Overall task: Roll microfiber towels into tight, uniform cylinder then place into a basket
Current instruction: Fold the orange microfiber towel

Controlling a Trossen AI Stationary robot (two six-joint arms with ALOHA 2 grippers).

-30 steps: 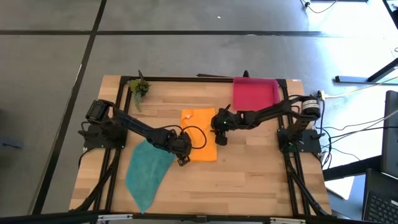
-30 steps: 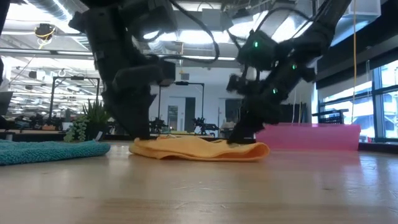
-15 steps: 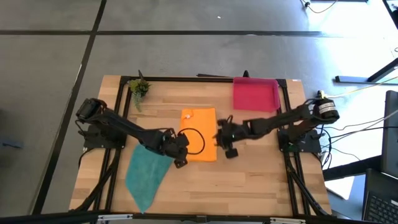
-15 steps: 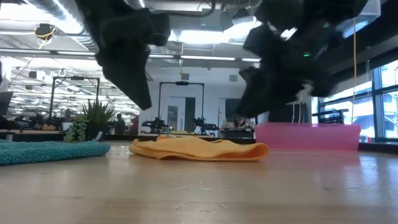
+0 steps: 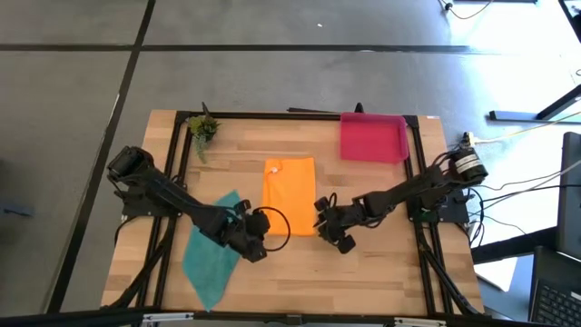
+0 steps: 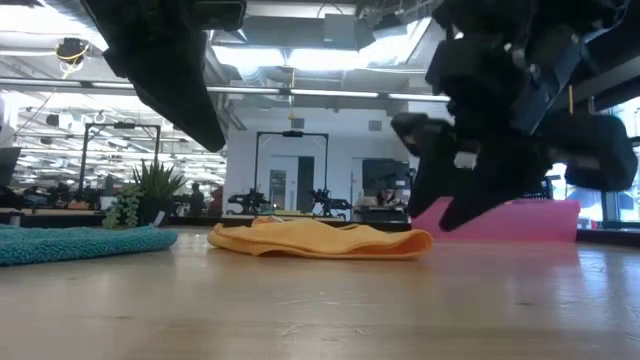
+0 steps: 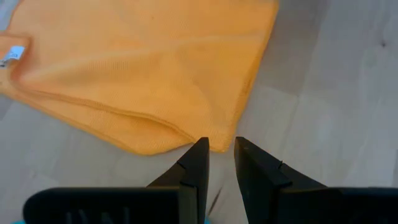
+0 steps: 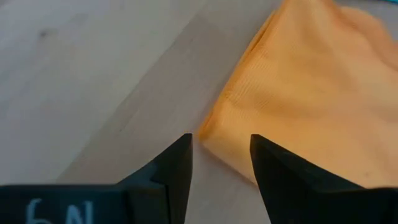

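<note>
The bright orange microfiber towel [image 5: 289, 195] lies folded flat mid-table, well apart from the shallow pink-red plastic basket [image 5: 372, 138] at the far right corner. The left hand [image 7: 219, 163], fingers a narrow gap apart, and the right hand [image 8: 220, 163], fingers moderately spread, each face a near corner of that towel, holding nothing. For an even roll, both should pinch their corners level and turn together. The teal green microfiber towel [image 5: 211, 253] lies left of the orange one.
</note>
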